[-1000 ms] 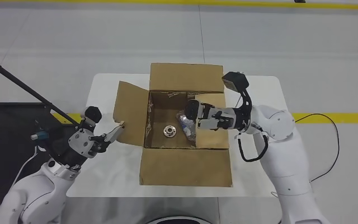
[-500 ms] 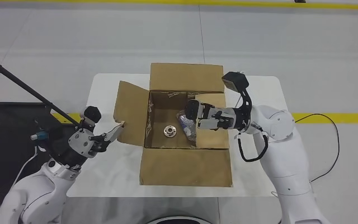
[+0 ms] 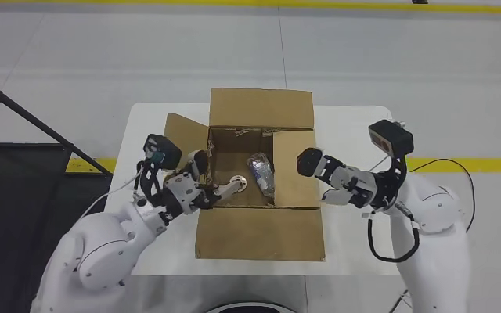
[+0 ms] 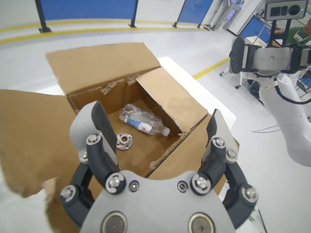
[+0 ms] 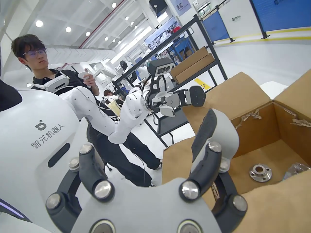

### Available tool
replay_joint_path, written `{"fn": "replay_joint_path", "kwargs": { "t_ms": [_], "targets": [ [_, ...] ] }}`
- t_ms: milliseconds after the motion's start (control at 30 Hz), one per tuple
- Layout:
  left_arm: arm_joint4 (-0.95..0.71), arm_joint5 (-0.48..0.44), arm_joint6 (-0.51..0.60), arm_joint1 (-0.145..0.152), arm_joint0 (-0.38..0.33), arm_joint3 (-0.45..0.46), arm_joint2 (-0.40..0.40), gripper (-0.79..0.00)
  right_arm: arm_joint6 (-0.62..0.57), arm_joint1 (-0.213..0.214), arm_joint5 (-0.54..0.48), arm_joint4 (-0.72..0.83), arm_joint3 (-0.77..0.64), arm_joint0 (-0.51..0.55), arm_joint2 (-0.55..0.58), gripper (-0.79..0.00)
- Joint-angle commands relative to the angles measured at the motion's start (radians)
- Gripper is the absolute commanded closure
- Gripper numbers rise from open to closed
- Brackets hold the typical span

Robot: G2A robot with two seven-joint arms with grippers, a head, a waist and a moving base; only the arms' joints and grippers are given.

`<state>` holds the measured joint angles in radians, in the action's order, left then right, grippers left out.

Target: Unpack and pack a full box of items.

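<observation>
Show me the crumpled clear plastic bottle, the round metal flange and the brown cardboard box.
crumpled clear plastic bottle (image 4: 141,121), left wrist view, middle of its body.
round metal flange (image 4: 124,143), left wrist view, flat plate beside its centre hole.
brown cardboard box (image 3: 258,233), top view, flap nearest the robot.

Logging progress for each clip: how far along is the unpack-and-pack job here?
Done: the box is open, flaps spread. In hand: neither pincer holds anything; the left pincer hangs open over the box near the metal flange, the right pincer is open by the right flap. Left: the flange and a plastic bottle lie on the box floor; whether unpacking or packing is underway, I cannot tell.
</observation>
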<state>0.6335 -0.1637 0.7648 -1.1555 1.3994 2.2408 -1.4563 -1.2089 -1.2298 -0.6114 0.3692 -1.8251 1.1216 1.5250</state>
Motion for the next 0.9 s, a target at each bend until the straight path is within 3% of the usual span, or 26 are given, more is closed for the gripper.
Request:
{"fn": "replay_joint_path", "kwargs": {
  "t_ms": [0, 67, 200, 567, 633, 867],
  "targets": [
    [-0.05, 0.065, 0.067, -0.005, -0.087, -0.06, 0.07, -0.785, 0.011, 0.011, -0.011, 0.011, -0.014, 0.039, 0.028, -0.785],
    [-0.158, 0.107, 0.124, -0.014, -0.164, -0.125, 0.135, -0.785, 0.021, 0.021, -0.021, 0.023, -0.015, 0.069, 0.051, -0.785],
    [-0.101, 0.199, 0.168, -0.025, -0.288, -0.211, 0.242, -0.785, 0.029, 0.04, -0.029, 0.046, -0.007, 0.1, 0.07, -0.785],
    [-0.106, 0.199, 0.164, -0.025, -0.285, -0.215, 0.244, -0.785, 0.026, 0.043, -0.026, 0.049, -0.005, 0.103, 0.071, -0.785],
    [-0.15, 0.194, 0.148, -0.029, -0.286, -0.249, 0.261, -0.785, 0.049, 0.043, -0.02, 0.047, -0.009, 0.11, 0.073, -0.785],
    [-0.241, 0.256, 0.148, -0.053, -0.399, -0.393, 0.364, -0.785, 0.137, 0.056, -0.069, 0.041, -0.003, 0.172, 0.185, -0.785]
  ]
}}
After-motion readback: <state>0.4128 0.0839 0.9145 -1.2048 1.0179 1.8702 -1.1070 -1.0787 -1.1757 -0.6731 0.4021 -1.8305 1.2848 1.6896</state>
